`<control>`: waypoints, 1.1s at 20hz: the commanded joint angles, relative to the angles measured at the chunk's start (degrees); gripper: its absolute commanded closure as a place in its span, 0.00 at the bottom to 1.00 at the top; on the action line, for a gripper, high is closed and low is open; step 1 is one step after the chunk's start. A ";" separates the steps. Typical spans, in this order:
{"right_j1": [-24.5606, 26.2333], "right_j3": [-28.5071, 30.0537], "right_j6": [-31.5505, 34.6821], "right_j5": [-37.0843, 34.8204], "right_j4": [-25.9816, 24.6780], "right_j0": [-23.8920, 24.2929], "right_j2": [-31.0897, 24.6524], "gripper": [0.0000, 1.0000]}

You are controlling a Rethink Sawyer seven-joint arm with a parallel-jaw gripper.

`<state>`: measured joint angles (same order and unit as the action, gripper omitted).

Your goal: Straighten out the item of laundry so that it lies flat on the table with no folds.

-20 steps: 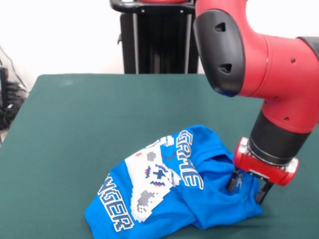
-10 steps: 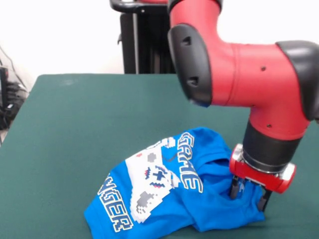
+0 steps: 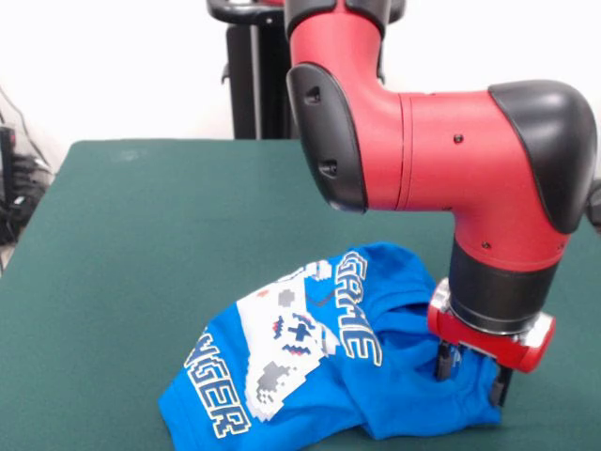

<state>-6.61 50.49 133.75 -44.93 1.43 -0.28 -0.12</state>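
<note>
Straightening the blue T-shirt [image 3: 329,362] is the step in hand, and the tool [image 3: 472,374] stands at the right end of the garment, low over the green counter [image 3: 160,235]. Its two dark fingers [image 3: 442,362] are apart, with a bunched piece of blue cloth lying between them, but I cannot say that they pinch it. The shirt lies in the near right part of the counter, crumpled into a long heap that runs from the near left to the right, well away from the far edge.

To do this step well, I think the tool should close on one single layer at the hem or the sleeve, not on a thick bundle, because a thick bundle only drags the whole heap. After that a low, slow pull to the right and away from the heap would open the folds, and the free counter on the far side gives enough place for it. Lifting too high could let the cloth fall back in new folds.

The shirt is soft, thin knit, bright blue, and it shows rounded ridges and deep creases near the tool. The white pixel print of a game controller and the letters "GAME" are bent over a fold. The counter top looks like matt felt, which probably grips the cloth a little.
</note>
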 commanded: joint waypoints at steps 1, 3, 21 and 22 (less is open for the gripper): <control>0.58 7.75 0.35 6.23 1.35 -0.92 -8.78 0.00; 0.51 7.80 1.30 7.59 0.89 -1.19 -8.11 1.00; -22.52 29.51 -2.75 -4.00 -1.12 3.15 1.07 1.00; -24.73 31.17 -4.51 -5.41 -1.33 4.22 0.97 1.00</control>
<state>-17.52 63.44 133.75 -42.95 0.80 0.37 0.19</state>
